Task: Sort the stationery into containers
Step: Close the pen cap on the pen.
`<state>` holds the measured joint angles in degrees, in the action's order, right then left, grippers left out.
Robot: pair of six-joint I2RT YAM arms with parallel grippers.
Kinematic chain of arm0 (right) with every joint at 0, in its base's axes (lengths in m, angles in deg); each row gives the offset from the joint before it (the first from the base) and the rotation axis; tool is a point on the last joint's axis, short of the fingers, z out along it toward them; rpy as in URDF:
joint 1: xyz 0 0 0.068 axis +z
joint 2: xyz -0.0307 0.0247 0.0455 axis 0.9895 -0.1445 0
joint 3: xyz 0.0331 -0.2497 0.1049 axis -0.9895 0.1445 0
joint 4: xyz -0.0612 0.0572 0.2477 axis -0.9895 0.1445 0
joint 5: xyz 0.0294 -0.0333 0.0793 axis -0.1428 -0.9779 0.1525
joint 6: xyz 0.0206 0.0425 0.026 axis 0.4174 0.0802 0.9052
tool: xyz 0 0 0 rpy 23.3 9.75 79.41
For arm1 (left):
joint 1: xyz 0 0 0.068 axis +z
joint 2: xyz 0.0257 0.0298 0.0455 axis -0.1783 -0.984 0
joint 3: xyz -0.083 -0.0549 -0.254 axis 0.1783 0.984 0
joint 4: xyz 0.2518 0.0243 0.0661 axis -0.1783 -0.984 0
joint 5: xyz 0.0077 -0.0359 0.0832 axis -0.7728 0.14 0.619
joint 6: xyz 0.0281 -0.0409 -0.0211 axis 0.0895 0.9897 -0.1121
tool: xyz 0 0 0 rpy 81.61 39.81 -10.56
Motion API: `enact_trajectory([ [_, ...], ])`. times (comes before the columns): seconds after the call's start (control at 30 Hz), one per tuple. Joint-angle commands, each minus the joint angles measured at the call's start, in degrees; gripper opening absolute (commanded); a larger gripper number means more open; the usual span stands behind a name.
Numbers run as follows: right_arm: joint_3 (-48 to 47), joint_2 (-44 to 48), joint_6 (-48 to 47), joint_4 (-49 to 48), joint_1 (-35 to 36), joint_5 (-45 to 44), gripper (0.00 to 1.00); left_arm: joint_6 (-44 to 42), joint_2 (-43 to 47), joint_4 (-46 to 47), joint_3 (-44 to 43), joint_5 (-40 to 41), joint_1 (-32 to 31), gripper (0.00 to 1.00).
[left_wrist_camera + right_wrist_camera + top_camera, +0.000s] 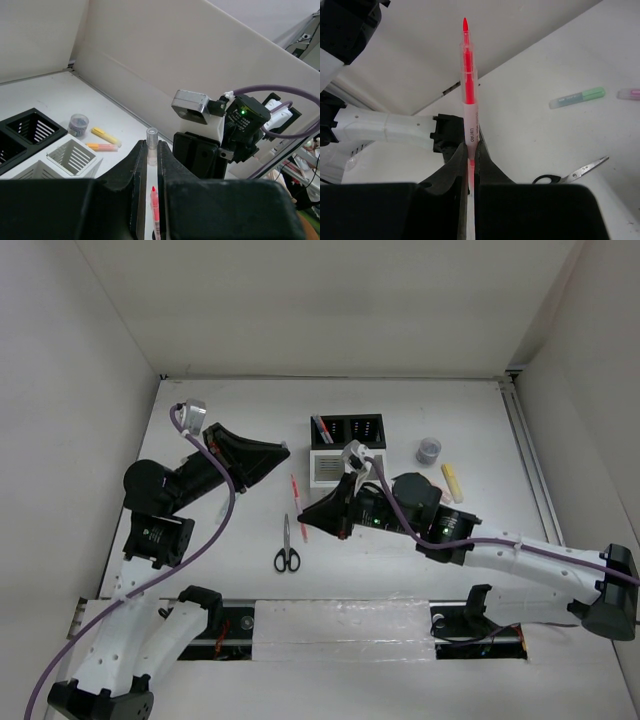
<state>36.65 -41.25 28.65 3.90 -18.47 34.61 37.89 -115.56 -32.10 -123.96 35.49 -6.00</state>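
Top view, progress: We saw a couple of thin pens (321, 428) already standing in one black compartment of the containers (326, 475). The scissors (287, 548), the tape roll (429, 449) and the yellow highlighter (452, 482) lay loose on the surface, so we judged the sort to be well short of halfway.
Top view, pen: The red pen (296, 498) sat in front of the containers. Its long axis ran from near to far, slightly slanted.
Top view, claws: The left claw (283, 452) reached in from the left and the right claw (305, 513) from the right, with the pen between their tips.
Left wrist, claw: It was closed, and a clear cap (151, 142) looked pinched between its fingertips.
Left wrist, pen: A red tip showed in the gap below the cap, pointing toward it. We judged capping the pen to be the step in hand.
Left wrist, leftovers: An orange highlighter (102, 147) lay just beside the yellow one, near the tape roll.
Right wrist, claw: It was closed on the red pen's lower barrel.
Right wrist, pen: The pen stood straight up in the frame, its bare tip pointing away from the claw.
Right wrist, leftovers: A green highlighter (577, 97) and a pink highlighter (630, 93) lay unsorted on the surface.
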Motion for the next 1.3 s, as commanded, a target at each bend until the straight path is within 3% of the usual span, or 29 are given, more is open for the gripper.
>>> enact_trajectory([
  [0.0,-4.08,-0.29,-1.85,-3.64,-1.08,-0.48,0.0,-0.35,0.76,2.96,0.66,-1.07,0.28,0.0],
  [0.77,-6.9,-2.48,-3.52,-3.11,-3.19,0.57,0.0,-0.88,1.29,2.44,1.19,-0.01,0.28,0.0],
  [1.27,-7.43,-3.01,-3.52,-3.11,-3.19,2.95,0.0,-2.55,2.86,-0.99,0.66,6.23,0.28,0.0],
])
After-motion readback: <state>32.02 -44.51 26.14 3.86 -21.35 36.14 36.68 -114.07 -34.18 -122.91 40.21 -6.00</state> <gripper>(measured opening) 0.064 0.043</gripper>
